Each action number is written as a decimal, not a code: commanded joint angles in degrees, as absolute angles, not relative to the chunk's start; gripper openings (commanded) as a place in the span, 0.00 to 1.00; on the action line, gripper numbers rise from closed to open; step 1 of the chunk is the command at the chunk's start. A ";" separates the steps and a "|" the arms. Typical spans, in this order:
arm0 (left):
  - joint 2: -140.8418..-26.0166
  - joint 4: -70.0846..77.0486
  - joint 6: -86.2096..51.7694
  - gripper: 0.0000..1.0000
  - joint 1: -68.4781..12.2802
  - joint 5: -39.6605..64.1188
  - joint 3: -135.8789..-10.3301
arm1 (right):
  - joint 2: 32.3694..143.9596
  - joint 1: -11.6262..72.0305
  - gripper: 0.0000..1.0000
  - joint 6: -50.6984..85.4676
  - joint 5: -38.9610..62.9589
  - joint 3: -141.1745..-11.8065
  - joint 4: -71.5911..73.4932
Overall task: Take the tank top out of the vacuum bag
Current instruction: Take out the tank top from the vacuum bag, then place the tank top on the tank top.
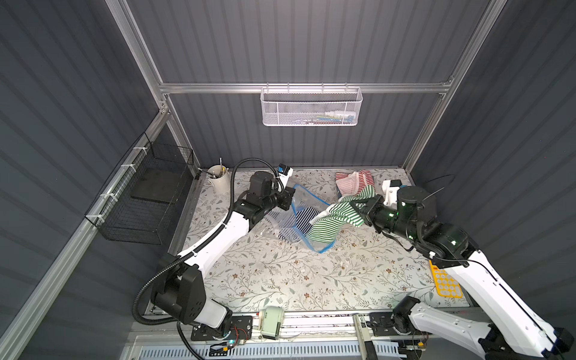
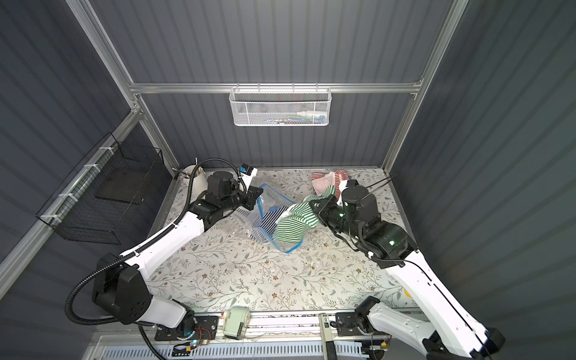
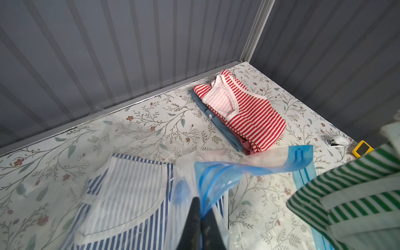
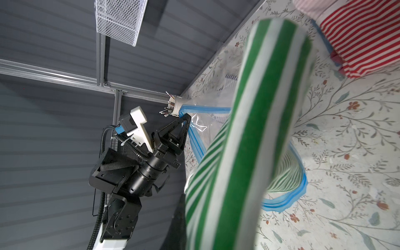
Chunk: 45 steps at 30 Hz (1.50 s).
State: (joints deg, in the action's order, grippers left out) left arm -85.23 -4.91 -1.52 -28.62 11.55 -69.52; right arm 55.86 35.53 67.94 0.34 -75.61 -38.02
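Left end effector (image 1: 290, 197): pressed together, pinching the blue zip strip (image 4: 195, 145) of the vacuum bag (image 1: 308, 196) at the far corner of the mouth, with that corner held up off the table (image 1: 280, 280). In the right wrist view, closed to a point on the strip.

Right end effector (image 1: 358, 208): pressed together on the green-and-white striped tank top (image 1: 325, 226), above the table, with cloth bunched around the fingers.

Tank top position: stretched between the bag mouth and the right end effector. Long axis running from the mouth, on the left end effector's side, up to the right end effector. Loose end draped past the right end effector toward the back wall. Lower end inside the loop of the zip strip, as seen in the right wrist view; remainder outside the bag.

Bag position: on the table between the two end effectors, nearer the left one. Mouth open and facing the right end effector. Plastic too crumpled to tell the bag's long axis.

Inside the bag, just beside the left end effector: a blue-and-white striped garment (image 1: 297, 221), flat under the clear plastic.

Beyond the right end effector, near the back wall and apart from the bag: a folded red-and-white striped garment (image 1: 355, 182) on top of a blue one (image 3: 207, 112).
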 commanded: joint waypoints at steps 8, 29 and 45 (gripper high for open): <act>-83.63 -5.13 -1.24 0.00 -23.12 4.67 -69.54 | 59.17 27.25 0.00 60.96 -0.87 -85.88 -47.36; -85.42 -5.82 -2.47 0.00 -19.78 4.83 -70.39 | 83.27 6.16 0.00 50.66 8.00 -84.99 -13.56; -88.98 -7.03 -1.41 0.00 -18.37 5.25 -71.38 | 108.31 1.85 0.00 35.10 9.26 -112.98 -8.46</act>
